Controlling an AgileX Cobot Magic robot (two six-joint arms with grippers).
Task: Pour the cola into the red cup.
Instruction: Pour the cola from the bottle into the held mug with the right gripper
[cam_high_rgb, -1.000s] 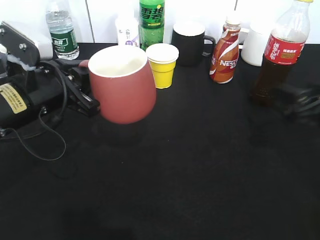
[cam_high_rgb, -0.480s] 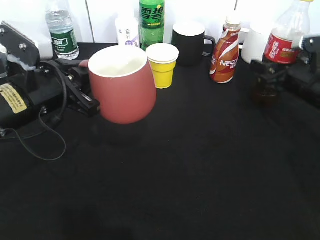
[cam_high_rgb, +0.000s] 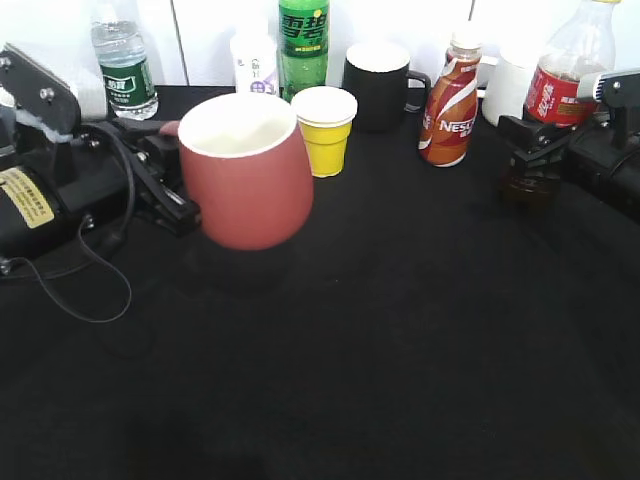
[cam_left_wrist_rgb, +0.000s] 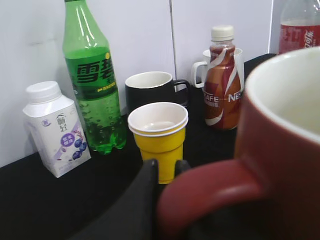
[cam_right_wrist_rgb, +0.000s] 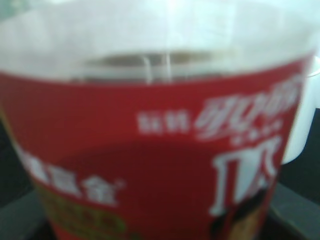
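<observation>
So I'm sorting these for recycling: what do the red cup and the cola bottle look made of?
The red cup looks ceramic: thick wall, matte brick-red outside, white glazed-looking inside. The cola bottle looks like thin clear plastic, see-through above its glossy red label, with a yellow cap, probably plastic too.

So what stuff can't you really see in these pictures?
- Right pincer: its tips vanish against the dark cola; whether it is gripping is unclear.
- Cola cap: cut off by the exterior view's top edge.
- Right wrist view: mostly a blurry red label, too close.
- Left pincer: the red cup handle hides its tips.
- White mug: mostly behind the Nescafe bottle in the left wrist view.
</observation>
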